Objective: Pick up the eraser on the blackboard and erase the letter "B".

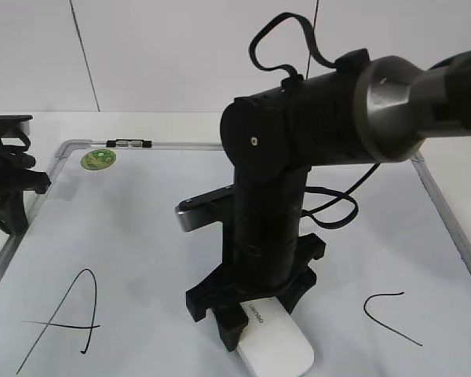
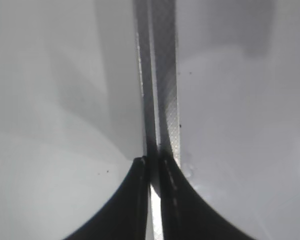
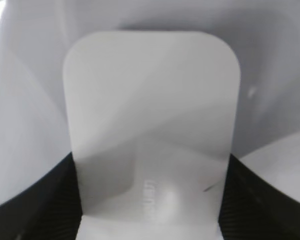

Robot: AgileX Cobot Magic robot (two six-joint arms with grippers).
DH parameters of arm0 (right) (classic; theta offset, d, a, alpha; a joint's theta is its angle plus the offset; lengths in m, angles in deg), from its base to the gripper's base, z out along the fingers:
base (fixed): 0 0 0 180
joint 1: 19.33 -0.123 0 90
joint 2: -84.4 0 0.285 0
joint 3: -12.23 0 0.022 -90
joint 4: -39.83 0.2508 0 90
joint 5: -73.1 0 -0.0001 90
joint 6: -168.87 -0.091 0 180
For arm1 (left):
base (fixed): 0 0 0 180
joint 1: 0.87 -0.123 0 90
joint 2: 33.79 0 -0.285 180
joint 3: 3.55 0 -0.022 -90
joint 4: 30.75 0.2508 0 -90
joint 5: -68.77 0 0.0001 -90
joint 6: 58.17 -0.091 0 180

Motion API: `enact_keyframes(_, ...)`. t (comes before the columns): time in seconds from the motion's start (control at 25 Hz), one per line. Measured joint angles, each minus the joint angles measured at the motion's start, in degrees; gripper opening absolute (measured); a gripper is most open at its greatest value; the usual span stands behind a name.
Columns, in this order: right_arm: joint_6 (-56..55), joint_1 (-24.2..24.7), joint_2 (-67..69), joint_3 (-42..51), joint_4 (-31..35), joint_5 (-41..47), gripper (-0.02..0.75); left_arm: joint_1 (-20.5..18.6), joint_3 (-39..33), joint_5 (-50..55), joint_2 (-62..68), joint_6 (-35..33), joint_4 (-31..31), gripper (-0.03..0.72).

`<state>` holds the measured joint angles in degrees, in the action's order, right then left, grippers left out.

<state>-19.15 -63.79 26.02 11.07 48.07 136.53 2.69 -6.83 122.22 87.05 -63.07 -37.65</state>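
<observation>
The right gripper (image 1: 255, 318) has its black fingers clamped on either long edge of the flat white rounded-rectangular plastic eraser (image 1: 273, 345), which sits flat on the near middle of the large white dry-erase blackboard with the silver-grey frame (image 1: 436, 188), between the black hand-drawn "A" (image 1: 67, 318) on the left and the open "C" stroke (image 1: 391, 316) on the right. The letter "B" is nowhere to be seen, likely hidden under the arm and eraser, so the smart play is even downward pressure, pad flat, short overlapping strokes that stay clear of both neighbours. Over at the far left edge the left gripper (image 2: 152, 172) waits with its fingers pinched narrow, nothing between them.
</observation>
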Motion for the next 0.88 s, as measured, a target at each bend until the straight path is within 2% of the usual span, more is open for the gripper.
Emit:
enact_keyframes(0.24, 0.3, -2.3, 0.9, -2.1, -0.7, 1.3, 0.536, 0.0, 0.0, 0.0, 0.0, 0.0, -0.1, 0.022)
enact_keyframes(0.48, 0.3, -0.9, 0.9, -2.1, -1.8, 1.1, 0.536, 0.0, 0.0, 0.1, 0.0, 0.0, -0.2, 0.022)
enact_keyframes(0.6, 0.4, 2.1, 0.9, -2.2, -1.8, 0.8, 0.535, 0.0, 0.0, 0.1, 0.0, 0.0, -0.3, 0.022)
enact_keyframes(0.88, 0.4, 13.0, 0.9, -2.5, -3.6, -0.3, 0.535, 0.0, 0.0, 0.1, 0.0, 0.0, -0.4, 0.022)
